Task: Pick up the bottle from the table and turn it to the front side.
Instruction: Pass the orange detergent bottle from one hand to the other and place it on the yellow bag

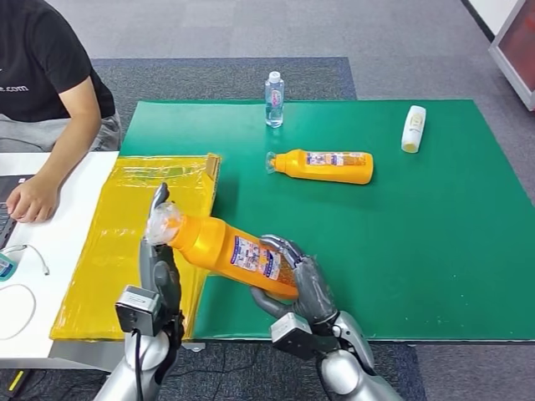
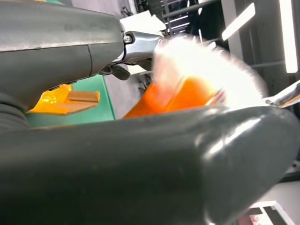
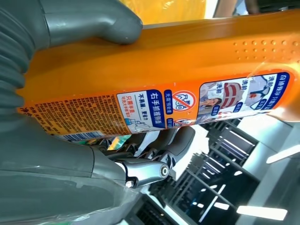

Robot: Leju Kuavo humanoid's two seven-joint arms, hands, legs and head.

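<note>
An orange bottle (image 1: 227, 248) with a printed label hangs tilted above the front edge of the green mat (image 1: 410, 251), with its label side facing up. My right hand (image 1: 303, 288) grips its base end, thumb over the orange body (image 3: 176, 70) and fingers (image 3: 155, 154) under the label. My left hand (image 1: 158, 267) is open beside the cap end, which is wrapped in clear plastic. In the left wrist view the blurred cap (image 2: 198, 65) sits between my thumb (image 2: 141, 164) and a finger above it.
A second orange bottle (image 1: 325, 165) lies on the mat, with a clear water bottle (image 1: 273, 98) standing behind it and a white bottle (image 1: 413, 129) at the far right. A yellow bag (image 1: 126, 242) lies to the left. A person (image 1: 44, 100) sits at the white table.
</note>
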